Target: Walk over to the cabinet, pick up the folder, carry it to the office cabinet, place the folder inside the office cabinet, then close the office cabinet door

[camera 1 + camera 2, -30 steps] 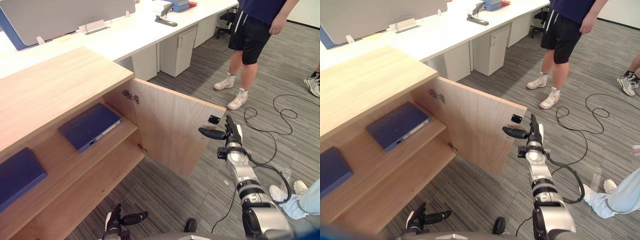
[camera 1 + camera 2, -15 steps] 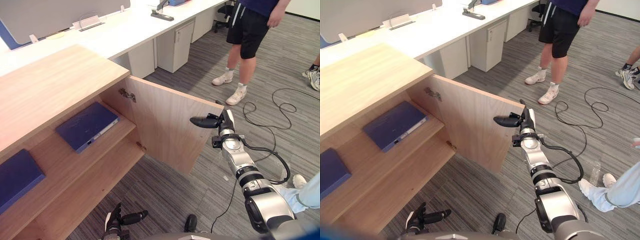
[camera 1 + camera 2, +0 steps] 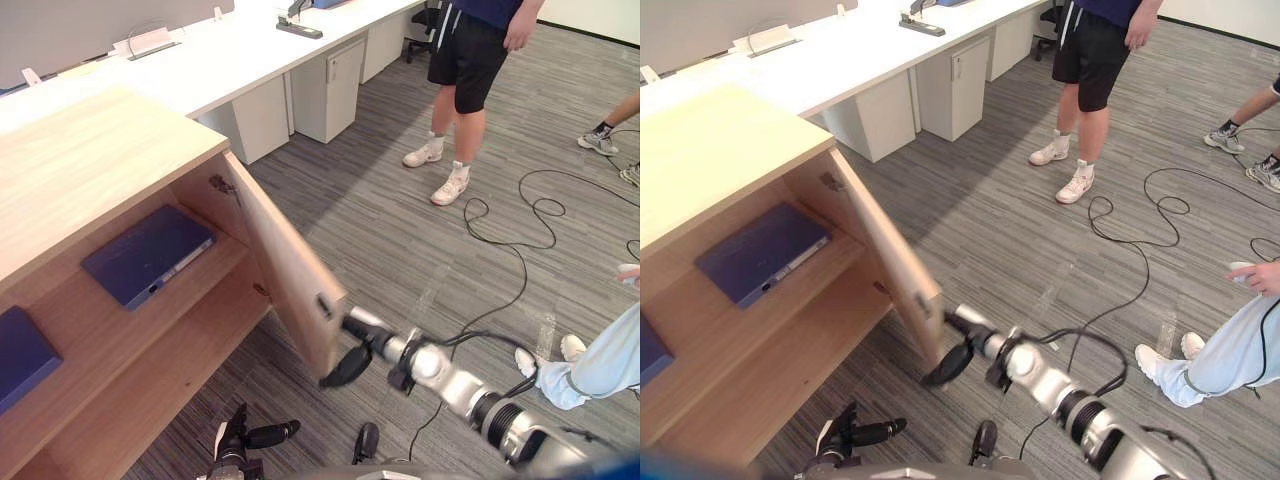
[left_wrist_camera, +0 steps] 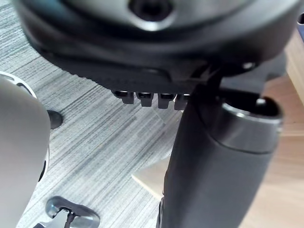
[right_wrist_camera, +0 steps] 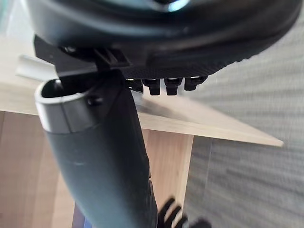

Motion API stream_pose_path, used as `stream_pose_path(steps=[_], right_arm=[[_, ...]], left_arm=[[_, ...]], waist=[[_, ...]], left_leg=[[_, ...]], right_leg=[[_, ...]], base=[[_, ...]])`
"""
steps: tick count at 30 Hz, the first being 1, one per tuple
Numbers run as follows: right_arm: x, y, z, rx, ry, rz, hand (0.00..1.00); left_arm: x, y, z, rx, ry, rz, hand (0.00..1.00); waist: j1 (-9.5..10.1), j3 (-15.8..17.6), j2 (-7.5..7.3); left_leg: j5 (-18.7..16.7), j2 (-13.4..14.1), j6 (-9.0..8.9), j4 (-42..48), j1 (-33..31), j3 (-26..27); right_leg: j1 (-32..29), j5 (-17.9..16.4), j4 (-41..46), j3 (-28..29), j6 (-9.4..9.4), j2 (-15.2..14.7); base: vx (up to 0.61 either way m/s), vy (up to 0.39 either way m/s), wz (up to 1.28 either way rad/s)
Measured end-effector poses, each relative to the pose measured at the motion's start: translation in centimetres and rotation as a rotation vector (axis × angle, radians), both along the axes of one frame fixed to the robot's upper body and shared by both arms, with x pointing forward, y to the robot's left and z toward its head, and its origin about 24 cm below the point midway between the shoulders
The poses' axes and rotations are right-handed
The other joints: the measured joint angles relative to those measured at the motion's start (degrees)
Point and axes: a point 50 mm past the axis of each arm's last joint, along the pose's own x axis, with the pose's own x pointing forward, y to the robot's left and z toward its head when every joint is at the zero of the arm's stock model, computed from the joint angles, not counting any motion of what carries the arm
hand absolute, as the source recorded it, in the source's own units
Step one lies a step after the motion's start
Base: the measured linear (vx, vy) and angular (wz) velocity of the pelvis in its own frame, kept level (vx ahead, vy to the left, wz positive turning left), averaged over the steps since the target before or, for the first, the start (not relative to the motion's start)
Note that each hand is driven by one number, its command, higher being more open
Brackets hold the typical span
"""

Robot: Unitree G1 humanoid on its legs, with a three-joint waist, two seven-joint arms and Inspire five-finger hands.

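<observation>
The right hand [image 3: 350, 365] is seen at the free edge of the light wooden door [image 3: 285, 270] of the low, light wooden office cabinet [image 3: 90, 170]. Its fingers [image 5: 166, 85] are held straight and are laid against the outer face of the door, while the thumb is spread away from them below the door's lower corner. Nothing is grasped by it. The door is hinged at the cabinet's right side and stands about half open.

The flat dark blue folder [image 3: 148, 254] is found inside the cabinet. It is laid flat on the upper wooden shelf [image 3: 215, 265], near the hinge side. A second flat dark blue item [image 3: 20, 352] is placed on the same shelf, well apart from it, at the cabinet's left end.

The left hand [image 3: 245, 438] is kept low in front of the cabinet, relaxed and holding nothing.

A long white desk [image 3: 200, 70] is set just behind the cabinet. A person in dark shorts and white shoes [image 3: 465, 60] is standing on the grey striped carpet [image 3: 400, 230], well beyond the cabinet's door side.
</observation>
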Motion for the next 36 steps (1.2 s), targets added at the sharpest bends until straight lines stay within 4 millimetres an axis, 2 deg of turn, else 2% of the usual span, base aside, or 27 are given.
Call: stream_pose_path(steps=[1, 5, 9, 10, 12, 13, 14, 15, 16, 17, 18, 19, 20, 21, 22, 24, 25, 28, 30, 32, 34, 35, 36], right_arm=[[-1.1, 1.3, -0.4, 0.032, 0.031, 0.02, 1.0], [-2.9, 4.4, -0.5, 0.097, 0.077, 0.092, 1.0], [-3.2, 4.7, -0.9, 0.09, 0.099, 0.103, 1.0], [-3.1, 4.5, -1.1, 0.075, 0.103, 0.098, 1.0], [-3.0, 4.1, -1.6, 0.034, 0.109, 0.103, 1.0], [-3.1, 3.9, -1.8, 0.018, 0.113, 0.107, 1.0], [-3.1, 3.9, -1.9, 0.014, 0.117, 0.108, 1.0], [-3.3, 3.9, -2.1, 0.004, 0.122, 0.109, 1.0], [-3.3, 3.8, -2.2, 0.0, 0.124, 0.106, 1.0], [-3.4, 3.8, -2.3, 0.0, 0.126, 0.101, 1.0], [-3.3, 3.6, -2.5, 0.001, 0.13, 0.071, 1.0], [-2.9, 3.3, -2.8, 0.005, 0.146, 0.021, 1.0], [-2.7, 3.0, -3.0, 0.003, 0.159, -0.015, 1.0], [-2.3, 2.0, -3.7, -0.01, 0.186, -0.106, 1.0], [-2.2, 0.8, -4.7, -0.041, 0.222, -0.203, 1.0], [-2.6, -1.3, -6.3, -0.1, 0.288, -0.361, 1.0], [-3.3, -2.7, -7.3, -0.137, 0.34, -0.458, 1.0], [-5.3, -5.3, -8.9, -0.188, 0.445, -0.66, 1.0], [-6.9, -6.7, -9.7, -0.191, 0.505, -0.793, 1.0], [-9.4, -8.1, -10.7, -0.174, 0.6, -0.963, 1.0], [-10.4, -8.7, -11.0, -0.177, 0.632, -1.023, 1.0], [-10.7, -9.1, -11.0, -0.164, 0.643, -1.07, 1.0], [-11.0, -9.6, -11.1, -0.15, 0.654, -1.129, 1.0]], left_arm=[[0.1, 0.0, -0.1, 0.003, 0.006, 0.002, 1.0], [0.0, 0.1, -0.1, 0.015, 0.012, 0.013, 1.0], [-0.1, -0.2, -0.2, 0.01, 0.01, 0.017, 1.0], [0.0, -0.3, -0.2, 0.009, 0.006, 0.02, 1.0], [0.0, -0.4, -0.2, 0.006, 0.004, 0.021, 1.0], [0.1, -0.2, -0.1, 0.009, -0.002, 0.025, 1.0], [0.2, 0.0, -0.1, 0.012, -0.006, 0.032, 1.0], [0.3, 0.3, 0.0, 0.021, -0.016, 0.041, 1.0], [0.5, 0.5, 0.1, 0.032, -0.021, 0.045, 1.0], [0.5, 0.6, 0.1, 0.035, -0.022, 0.047, 1.0], [0.8, 1.0, 0.3, 0.049, -0.03, 0.041, 1.0], [1.4, 1.2, 0.5, 0.054, -0.043, 0.052, 1.0], [1.7, 1.2, 0.5, 0.055, -0.047, 0.053, 1.0], [1.9, 1.0, 0.5, 0.048, -0.047, 0.053, 1.0], [2.2, 0.8, 0.6, 0.044, -0.051, 0.061, 1.0], [2.3, 0.7, 0.6, 0.044, -0.054, 0.072, 1.0], [2.1, 0.8, 0.5, 0.037, -0.05, 0.097, 1.0], [1.7, 1.0, 0.4, 0.025, -0.041, 0.148, 1.0], [1.5, 1.1, 0.4, 0.022, -0.038, 0.175, 1.0], [1.3, 1.1, 0.4, 0.011, -0.045, 0.217, 1.0], [1.5, 1.0, 0.5, -0.008, -0.063, 0.26, 1.0], [1.8, 0.9, 0.8, -0.02, -0.086, 0.279, 1.0], [2.3, 0.9, 1.1, -0.026, -0.116, 0.288, 1.0]], waist=[[0.2, 0.01, -0.01], [0.2, 0.02, -0.1], [0.35, 0.05, -0.04], [0.51, 0.24, 0.19], [0.54, 0.62, 0.41], [0.5, 1.03, -0.25], [0.48, 1.38, -0.68], [0.51, 1.76, -1.14], [0.49, 1.89, -1.66], [0.41, 2.0, -1.65], [0.4, 2.12, -2.38], [0.89, 2.69, -2.82], [1.4, 2.85, -2.55], [1.46, 3.47, -1.89], [2.5, 3.63, -1.34], [3.58, 3.64, -0.46], [3.55, 3.56, -0.35], [3.96, 2.73, -0.66], [4.13, 2.49, -0.85], [4.63, 2.28, -1.1], [5.51, 2.3, -1.12], [5.74, 2.33, -1.07], [5.54, 2.22, -1.35]], left_leg=[[-0.05, 0.0, -0.13, -0.19, 0.06, -0.07], [-0.68, -0.19, -1.16, -0.83, 0.12, -1.39], [-0.86, -1.38, -0.69, -0.64, -0.22, -4.39], [-0.77, -1.93, -0.2, -0.48, -0.59, -5.46], [-0.29, -3.4, 0.58, 0.3, -1.29, -7.57], [-0.06, -5.3, 0.92, 0.88, -1.69, -9.96], [0.0, -6.35, 1.01, 1.24, -1.9, -11.62], [0.3, -7.88, 1.49, 1.99, -3.0, -15.19], [0.7, -8.87, 2.13, 2.83, -4.89, -19.24], [0.84, -9.23, 2.34, 3.31, -6.23, -21.6], [1.18, -10.2, 2.56, 4.46, -9.21, -26.92], [1.85, -10.99, 2.18, 4.68, -11.08, -31.1], [2.32, -10.97, 1.95, 4.66, -12.12, -33.37], [3.55, -11.13, 1.09, 3.96, -13.05, -37.76], [4.8, -11.19, 0.45, 2.7, -13.55, -40.95], [5.53, -10.42, -0.38, 1.96, -14.06, -45.35], [5.87, -9.95, -0.92, 1.55, -14.06, -47.91], [6.18, -8.94, -1.46, 0.9, -14.65, -51.24], [6.18, -8.85, -1.49, 1.08, -14.83, -51.82], [6.04, -9.72, -1.7, 2.6, -15.34, -51.9], [6.06, -10.74, -1.68, 4.46, -16.67, -51.63], [6.29, -11.71, -1.41, 6.62, -18.84, -50.6], [7.6, -12.44, -0.29, 8.27, -21.16, -45.98]], right_leg=[[0.02, 0.07, 0.0, -0.09, 0.09, -0.02], [0.25, 0.56, -0.01, -0.9, 0.72, -0.41], [1.49, 0.79, 0.4, -3.52, 0.9, -2.37], [0.74, -0.05, 2.89, -4.39, 0.93, -3.73], [-2.65, -4.46, 12.94, -5.57, 1.22, -8.09], [-4.72, -8.34, 20.98, -6.38, 1.76, -12.32], [-5.38, -9.91, 24.47, -6.57, 1.9, -14.66], [-6.24, -11.92, 29.12, -5.51, 1.13, -17.82], [-6.9, -12.78, 30.75, -1.47, -0.08, -18.64], [-6.97, -13.46, 30.71, 1.26, -0.06, -18.44], [-6.7, -17.38, 29.32, 8.61, -1.01, -16.94], [-5.96, -19.26, 27.22, 13.05, 2.24, -14.83], [-5.61, -19.77, 26.46, 14.46, 2.98, -13.32], [-4.51, -19.91, 25.16, 15.81, 4.97, -11.68], [-3.56, -19.64, 24.67, 13.38, 7.42, -11.97], [-0.87, -19.57, 22.84, 8.54, 7.56, -11.46], [1.31, -19.54, 21.11, 5.56, 7.54, -10.82], [4.51, -18.68, 16.79, 1.46, 7.19, -8.97], [6.44, -18.06, 14.17, -0.31, 7.12, -8.16], [8.85, -17.93, 11.99, -2.76, 7.15, -7.85], [9.59, -17.97, 11.48, -4.58, 7.12, -7.95], [10.06, -18.18, 11.37, -7.12, 6.91, -8.12], [10.32, -18.64, 11.49, -10.51, 6.81, -8.71]], base=[[-0.03, 0.013, 0.05], [-0.04, 0.048, 0.1], [-0.04, 0.089, 0.4], [-0.03, 0.164, 0.47], [-0.01, 0.183, 0.63], [0.01, 0.128, 0.79], [-0.01, 0.117, 1.27], [-0.06, 0.05, 1.64], [-0.08, 0.015, 1.8], [-0.08, -0.042, 2.08], [-0.07, -0.162, 2.1], [-0.07, -0.199, 2.04], [-0.06, -0.258, 1.99], [-0.02, -0.167, 1.77], [0.01, -0.183, 1.69], [0.05, -0.163, 1.26], [0.08, -0.136, 1.13], [0.09, -0.117, 0.75], [0.08, -0.07, 0.42], [0.1, -0.075, 0.48], [0.07, -0.057, 0.62], [0.05, -0.063, 1.25], [0.04, -0.042, 1.37]])
